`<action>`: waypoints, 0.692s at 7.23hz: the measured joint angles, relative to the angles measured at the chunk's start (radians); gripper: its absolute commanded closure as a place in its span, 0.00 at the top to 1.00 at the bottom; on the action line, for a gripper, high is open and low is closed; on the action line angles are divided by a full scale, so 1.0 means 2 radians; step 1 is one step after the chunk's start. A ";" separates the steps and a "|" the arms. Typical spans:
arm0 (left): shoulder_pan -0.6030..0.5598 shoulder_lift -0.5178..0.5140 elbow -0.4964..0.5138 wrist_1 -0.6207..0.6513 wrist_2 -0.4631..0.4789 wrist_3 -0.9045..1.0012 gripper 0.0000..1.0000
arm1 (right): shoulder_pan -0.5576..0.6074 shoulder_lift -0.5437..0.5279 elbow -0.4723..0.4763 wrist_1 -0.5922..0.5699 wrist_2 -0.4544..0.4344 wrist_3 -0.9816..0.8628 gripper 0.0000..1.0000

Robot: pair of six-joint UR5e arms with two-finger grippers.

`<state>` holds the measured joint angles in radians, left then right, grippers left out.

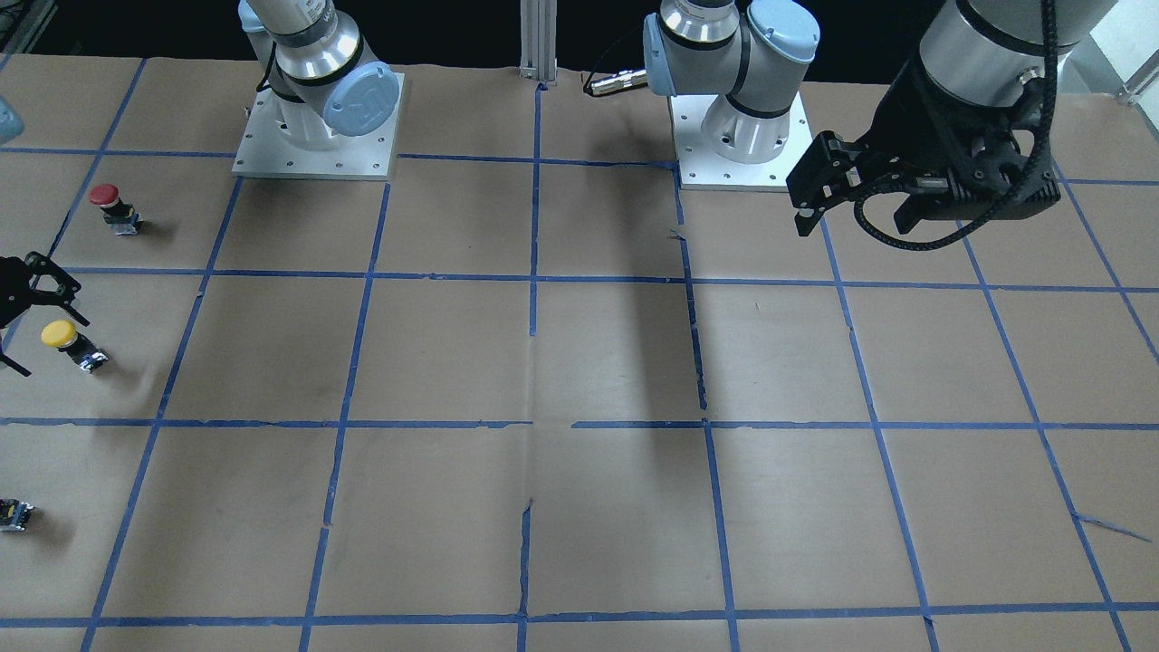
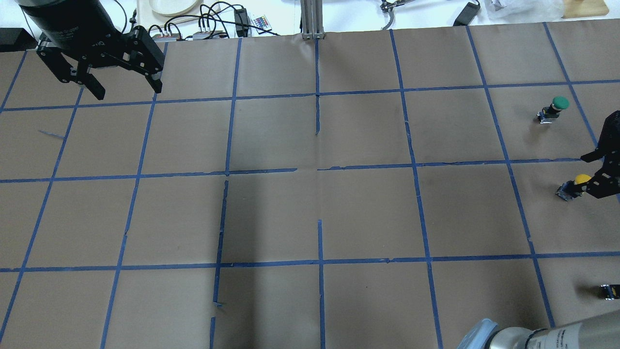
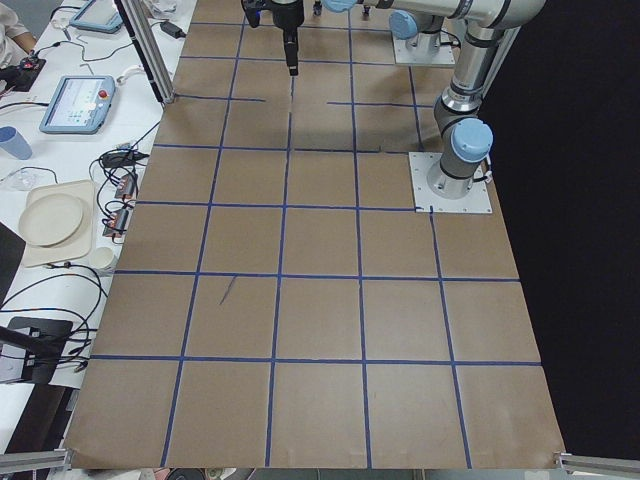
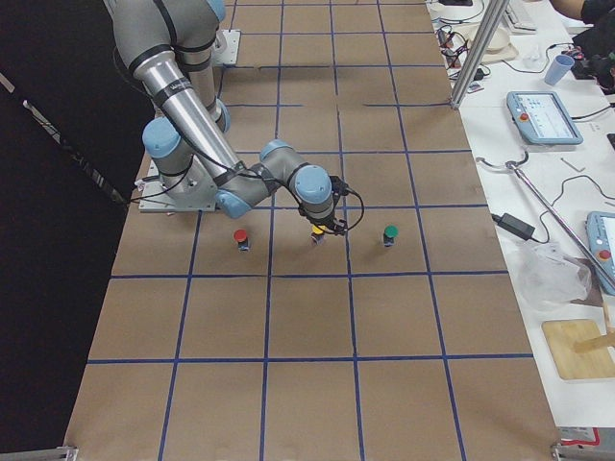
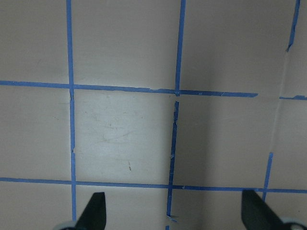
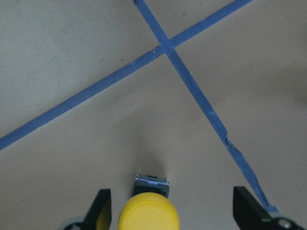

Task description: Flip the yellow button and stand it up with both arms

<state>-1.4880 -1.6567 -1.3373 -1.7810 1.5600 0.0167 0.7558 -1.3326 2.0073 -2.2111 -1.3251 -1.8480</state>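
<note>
Upright on table point(image 1: 579, 362), yellow button point(image 6: 148, 211) stands betw. spread fingers of R gripper point(image 6: 175, 213), not gripped. Red button point(image 1: 106, 195) & green button point(image 2: 559, 103) flank it. L gripper point(image 2: 127, 89) hangs over table's other end, jaws wide, holding nothing.

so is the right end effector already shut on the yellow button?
No, its wrist view shows the right end effector open, with a gap between each tip and the yellow button.
</note>
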 measured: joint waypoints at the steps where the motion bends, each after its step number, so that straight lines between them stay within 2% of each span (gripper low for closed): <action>1: 0.000 0.000 0.000 0.000 0.000 0.000 1.00 | 0.000 -0.003 0.000 0.003 0.000 0.007 0.91; 2: 0.001 0.001 0.001 0.000 0.000 0.000 1.00 | 0.000 -0.013 0.000 0.012 -0.003 0.032 0.98; 3: 0.001 0.002 0.001 0.000 0.000 0.000 1.00 | 0.001 -0.033 0.000 0.029 -0.011 0.074 0.99; 5: 0.002 0.004 0.002 -0.001 0.000 0.001 1.00 | 0.011 -0.100 0.001 0.079 -0.031 0.223 1.00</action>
<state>-1.4831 -1.6496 -1.3334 -1.7822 1.5600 0.0182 0.7784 -1.5327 2.0084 -2.0541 -1.3875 -1.4020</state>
